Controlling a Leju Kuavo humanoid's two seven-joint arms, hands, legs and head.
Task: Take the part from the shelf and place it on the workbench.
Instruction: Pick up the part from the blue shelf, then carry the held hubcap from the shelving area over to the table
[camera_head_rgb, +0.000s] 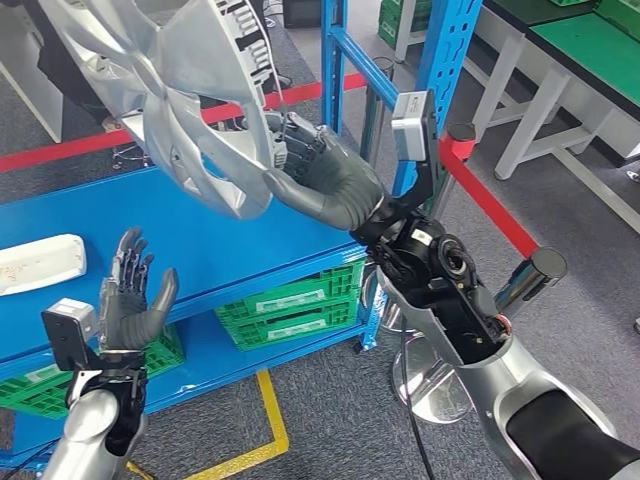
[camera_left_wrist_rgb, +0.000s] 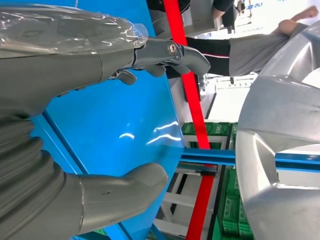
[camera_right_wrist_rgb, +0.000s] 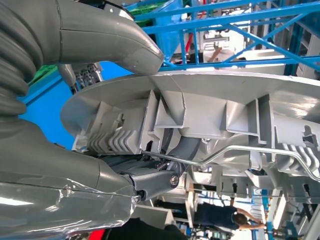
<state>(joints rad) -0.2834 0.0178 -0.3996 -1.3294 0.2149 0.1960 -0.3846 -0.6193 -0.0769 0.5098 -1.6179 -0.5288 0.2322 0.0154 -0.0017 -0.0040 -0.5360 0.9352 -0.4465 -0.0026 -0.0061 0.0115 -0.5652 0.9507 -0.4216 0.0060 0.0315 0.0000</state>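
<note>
Silver, one wheel-cover part (camera_head_rgb: 192, 100) was gripped at its rim by the right hand (camera_head_rgb: 332, 180), thumb on one face and fingers on the other, raised over the blue shelf (camera_head_rgb: 226, 240). Left hand (camera_head_rgb: 132, 300) was spread, holding nothing. To its left lay one white piece (camera_head_rgb: 38, 262); three green crates (camera_head_rgb: 290, 305) sat below, labels unreadable. Grey floor (camera_head_rgb: 340, 410) carried yellow lines.

I see a blue shelf (camera_head_rgb: 226, 235) on blue uprights (camera_head_rgb: 333, 60); a white flat part (camera_head_rgb: 38, 262) lies on its top deck at the far left edge. Lower deck carries green plastic crates (camera_head_rgb: 290, 305), two under the right end, another (camera_head_rgb: 45, 385) further left. Grey floor (camera_head_rgb: 332, 410) below has yellow tape (camera_head_rgb: 260, 440).
</note>
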